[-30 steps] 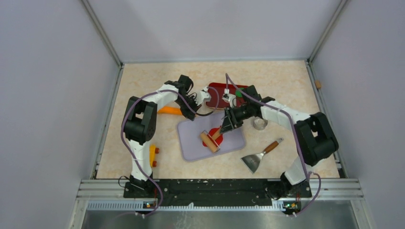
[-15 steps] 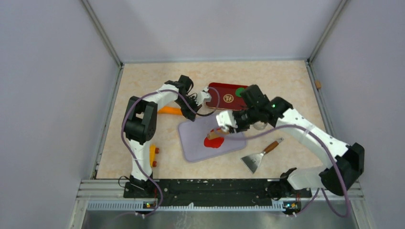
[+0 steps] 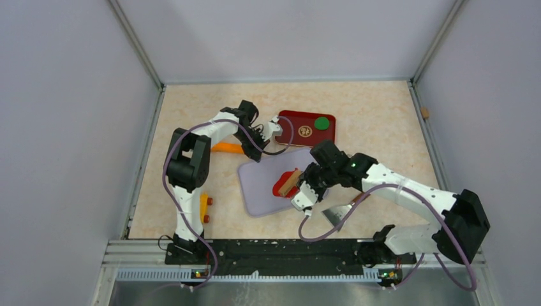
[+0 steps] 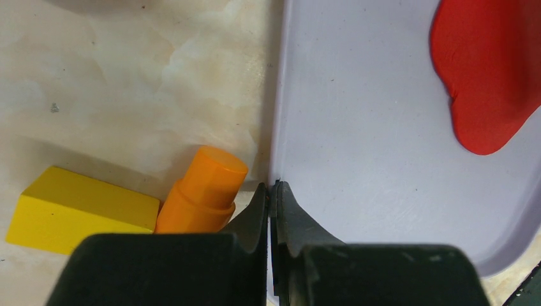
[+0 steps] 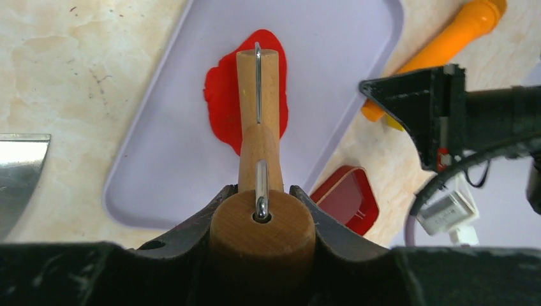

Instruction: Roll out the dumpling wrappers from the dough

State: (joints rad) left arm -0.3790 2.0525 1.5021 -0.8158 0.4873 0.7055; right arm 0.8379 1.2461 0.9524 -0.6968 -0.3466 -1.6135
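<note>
1. One tool in hand: clamps the round wooden end of the rolling pin [image 5: 258, 89] in the right gripper [image 5: 261, 194], jaws part-way closed, a finger on each side.
2. Points the pin's long axis straight out from those jaws, as the wrist view has it, across the middle of the dough [image 5: 220, 105].
3. Puts the dough directly ahead of and below that hand: a flat, ragged red patch showing on both sides of the pin, about mid-way across the lilac board [image 5: 159, 172].
4. Cannot tell whether the wood presses the patch or rides just above it.
5. Keeps the left gripper [image 4: 271, 191] fully closed, tips at the board's rim, with no clear hold on anything; perhaps steadies the board.
6. Leaves the dough well apart from that left hand, across bare board, with an orange peg [image 4: 204, 188] and a yellow block [image 4: 76, 207] just outside the rim.
7. Makes the right arm much the nearer one; probably calls for strokes that stay over the patch and thin its thicker middle.
8. Shows no neat round red dumpling wrappers; only a green disc [image 3: 323, 122] on the red tray [image 3: 288, 119] beyond the board. Looks like rolling under way, cutting not yet begun.
</note>
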